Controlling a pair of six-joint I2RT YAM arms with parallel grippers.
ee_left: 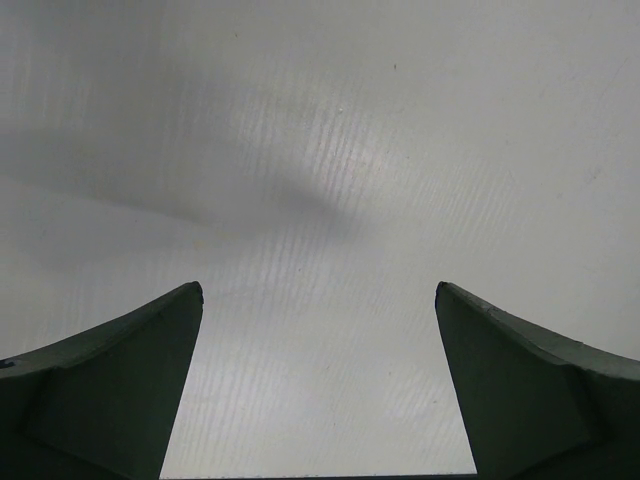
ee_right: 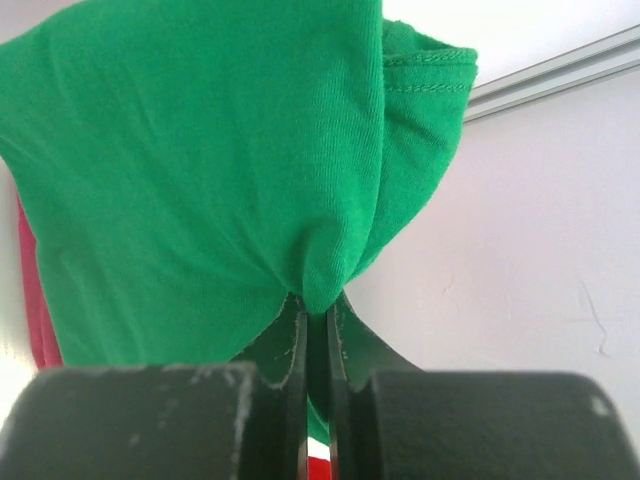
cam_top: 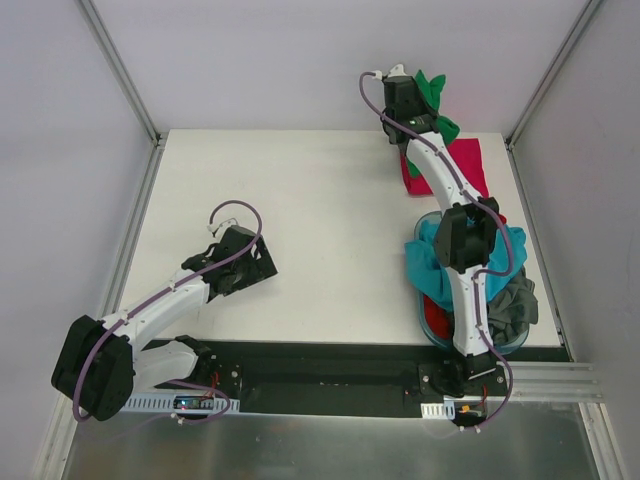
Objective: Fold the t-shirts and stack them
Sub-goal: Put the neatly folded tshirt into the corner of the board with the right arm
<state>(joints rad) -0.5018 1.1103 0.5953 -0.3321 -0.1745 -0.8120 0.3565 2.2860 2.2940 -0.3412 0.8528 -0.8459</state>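
Here, on the left, the left hand [ee_left: 318, 290] hangs low over the bare white worktop [cam_top: 320, 200]. Its two fingers stand wide apart and there is nothing between them; its wrist view shows only the worktop surface below.

Further right, the right arm reaches to the far right corner of the worktop. The right hand [ee_right: 318, 305] is closed tight, and it pinches a bunch of the green shirt [cam_top: 432, 100]. This shirt is lifted up and hangs crumpled from the fingers, with one hemmed edge showing in the wrist view. It is above the far end of the pink shirt [cam_top: 465, 165], which lies spread on the worktop, partly hidden under the arm.

Nearer to the arm bases, at the right edge, stands the blue tub [cam_top: 432, 325]. The teal shirt [cam_top: 428, 260] is heaped in it and spills over its left rim. The grey shirt [cam_top: 515, 305] lies crumpled on the right side of the tub, just beside the teal one.
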